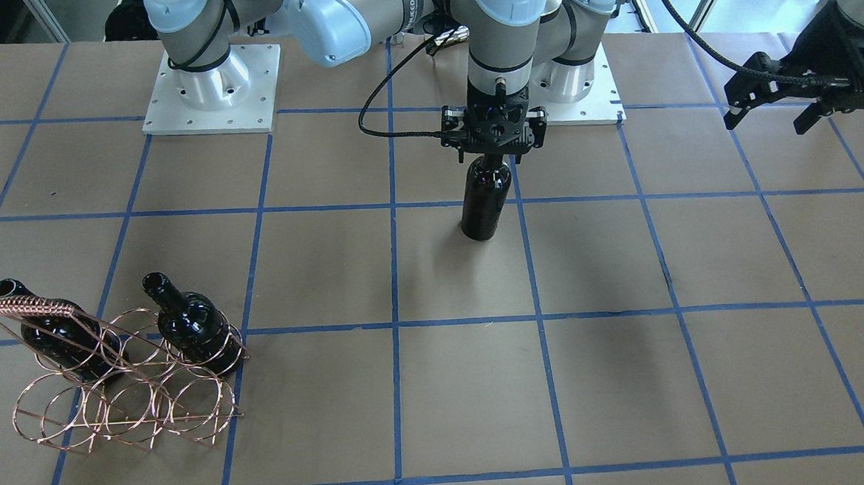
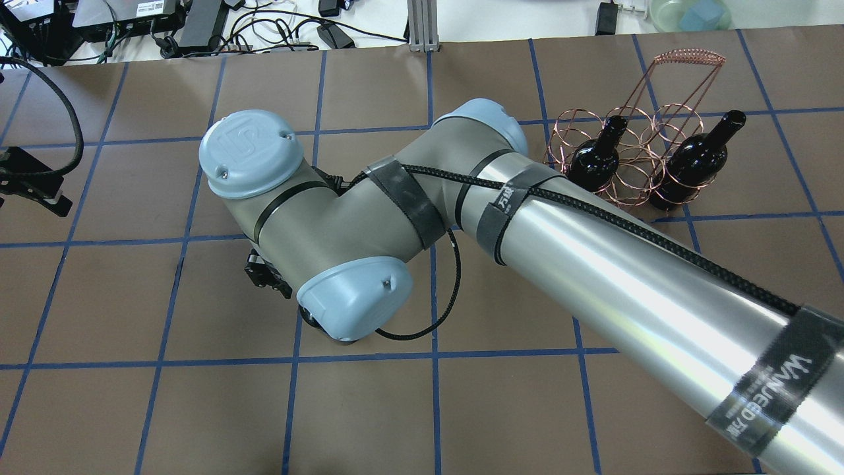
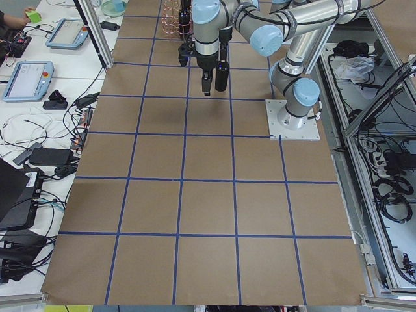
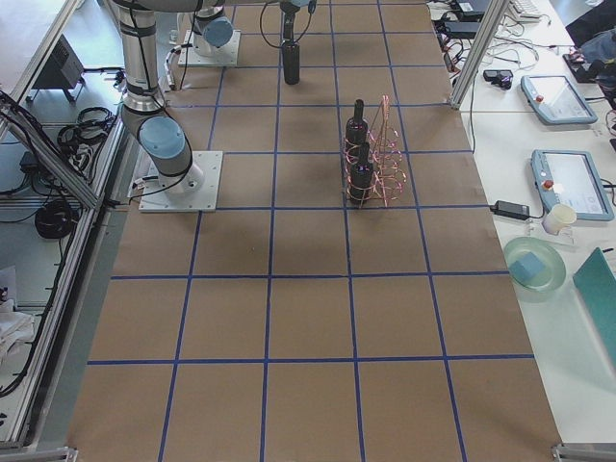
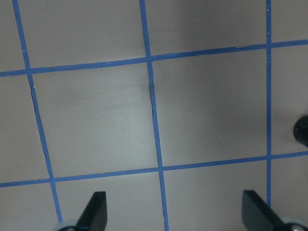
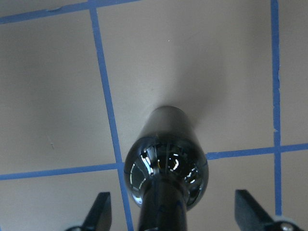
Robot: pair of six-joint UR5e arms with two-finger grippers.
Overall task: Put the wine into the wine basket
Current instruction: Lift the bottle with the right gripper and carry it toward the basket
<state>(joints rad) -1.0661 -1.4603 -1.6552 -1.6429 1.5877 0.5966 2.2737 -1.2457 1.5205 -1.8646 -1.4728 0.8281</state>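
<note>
Front-facing view: the wine [image 1: 485, 203] stands upright on the table [image 1: 631, 380] just above centre. The right gripper [image 1: 489, 157] is directly over it, astride its neck. The wine basket [image 1: 130, 406] sits far off at 8 o'clock and holds one bottle [image 1: 196, 332] and another [image 1: 59, 332], with an unfilled hoop between them. The left gripper [image 1: 766, 123] hangs at 2 o'clock with its jaws spread, holding nothing.

Overhead view: the right arm [image 2: 593, 264] hides the wine, and the basket lies at 2 o'clock.

Right wrist view: both fingers [image 6: 100, 208] stand wide of the neck, and neither touches the glass.

Left wrist view: the fingers [image 5: 96, 204] are wide apart over bare table.

The grasp looks imminent but not yet made. The next move calls for closing on the neck, lifting straight up, then carrying the wine to a free hoop and lowering it base first.
</note>
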